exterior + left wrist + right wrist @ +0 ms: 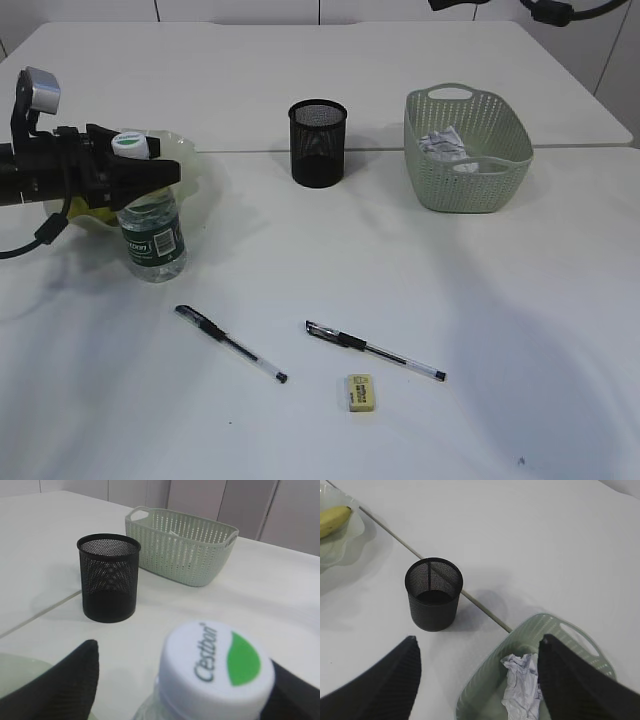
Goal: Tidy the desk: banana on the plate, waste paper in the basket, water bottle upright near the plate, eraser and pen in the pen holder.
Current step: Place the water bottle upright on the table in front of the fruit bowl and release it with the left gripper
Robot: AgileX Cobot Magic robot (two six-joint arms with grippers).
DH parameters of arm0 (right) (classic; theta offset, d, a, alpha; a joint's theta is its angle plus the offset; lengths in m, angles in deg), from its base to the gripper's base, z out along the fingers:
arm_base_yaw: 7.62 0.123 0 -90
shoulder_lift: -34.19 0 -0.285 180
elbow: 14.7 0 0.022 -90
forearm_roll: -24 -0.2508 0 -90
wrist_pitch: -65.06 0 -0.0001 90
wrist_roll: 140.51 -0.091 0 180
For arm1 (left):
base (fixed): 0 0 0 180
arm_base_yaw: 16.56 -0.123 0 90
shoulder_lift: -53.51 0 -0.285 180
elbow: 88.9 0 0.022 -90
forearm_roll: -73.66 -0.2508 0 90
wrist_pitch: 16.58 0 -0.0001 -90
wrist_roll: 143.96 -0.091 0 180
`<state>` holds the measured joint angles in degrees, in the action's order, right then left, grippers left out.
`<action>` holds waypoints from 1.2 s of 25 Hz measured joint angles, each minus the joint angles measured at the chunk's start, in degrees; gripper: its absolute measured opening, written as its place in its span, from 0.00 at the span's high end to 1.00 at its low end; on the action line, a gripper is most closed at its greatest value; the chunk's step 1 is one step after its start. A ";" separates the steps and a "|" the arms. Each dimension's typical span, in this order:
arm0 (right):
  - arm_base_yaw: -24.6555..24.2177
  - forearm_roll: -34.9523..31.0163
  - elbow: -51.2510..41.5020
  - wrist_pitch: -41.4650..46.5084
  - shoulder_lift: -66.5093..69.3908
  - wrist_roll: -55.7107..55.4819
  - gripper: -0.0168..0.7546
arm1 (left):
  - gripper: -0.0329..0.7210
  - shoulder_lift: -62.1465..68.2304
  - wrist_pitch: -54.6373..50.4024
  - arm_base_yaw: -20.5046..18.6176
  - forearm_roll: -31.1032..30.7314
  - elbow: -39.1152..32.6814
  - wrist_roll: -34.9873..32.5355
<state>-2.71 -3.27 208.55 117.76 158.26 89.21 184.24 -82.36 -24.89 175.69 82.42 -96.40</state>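
on the left of the bench (420,300), the left gripper (135,170) has its jaws spread either side of the upright water bottle (150,235) beside the plate (185,150), the banana (332,520) lies on the plate, waste paper (522,687) sits in the basket (470,150) below the right gripper's (477,680) spread jaws, and two pens (230,343) and the eraser (361,392) lie in front of the pen holder (318,142).

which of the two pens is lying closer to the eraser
The right-hand pen, nearer the basket side: its middle lies just above the yellow eraser. The other pen lies farther left, toward the bottle.
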 joint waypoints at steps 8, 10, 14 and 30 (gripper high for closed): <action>0.00 0.00 0.00 -0.08 0.00 0.00 0.28 | 0.19 -1.57 0.00 0.00 0.00 0.00 1.79; 0.00 0.03 0.00 -0.08 0.00 0.00 0.28 | 0.19 -2.30 0.00 0.00 0.00 0.00 2.06; 0.00 0.03 0.00 -0.08 0.00 0.00 0.28 | 0.19 -4.08 0.00 0.00 0.00 0.00 3.59; 0.00 0.13 0.00 -0.14 0.00 0.00 0.28 | 0.17 -15.02 -0.13 0.00 -0.25 0.35 5.55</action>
<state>-2.71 -3.14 208.55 117.63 158.26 89.21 169.22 -82.49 -24.89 175.44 82.77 -90.85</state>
